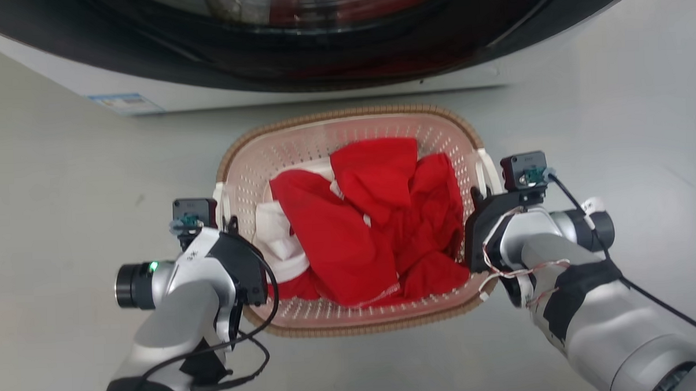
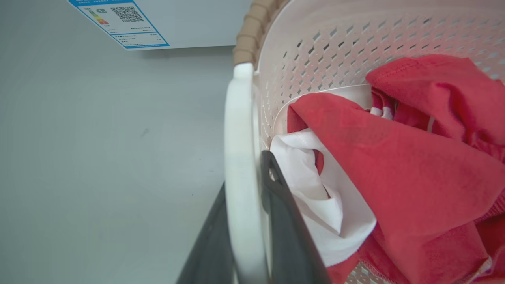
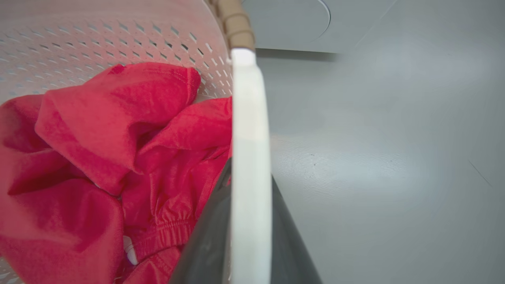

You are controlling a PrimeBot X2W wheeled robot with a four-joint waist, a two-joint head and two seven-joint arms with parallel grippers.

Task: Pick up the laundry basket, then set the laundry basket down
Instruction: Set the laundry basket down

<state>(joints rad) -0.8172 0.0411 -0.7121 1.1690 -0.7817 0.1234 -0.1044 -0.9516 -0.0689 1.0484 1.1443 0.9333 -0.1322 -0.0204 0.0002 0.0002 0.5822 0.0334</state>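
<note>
The laundry basket (image 1: 300, 144) sits in the middle of the head view, cream-white with perforated walls and a brown woven-look rim (image 1: 351, 111). Red clothes (image 1: 372, 218) and a white cloth (image 1: 275, 233) fill it. My left gripper (image 1: 228, 224) is shut on the basket's left white handle (image 2: 238, 118), one dark finger on each side (image 2: 246, 173). My right gripper (image 1: 480, 200) grips the right white handle (image 3: 249, 98) the same way (image 3: 250, 173). Whether the basket rests on the floor or hangs above it I cannot tell.
A washing machine (image 1: 319, 46) with a dark round door stands right behind the basket, a blue-edged label (image 1: 126, 102) at its lower left. Bare grey floor (image 1: 64, 199) lies to both sides of the basket and in front of it.
</note>
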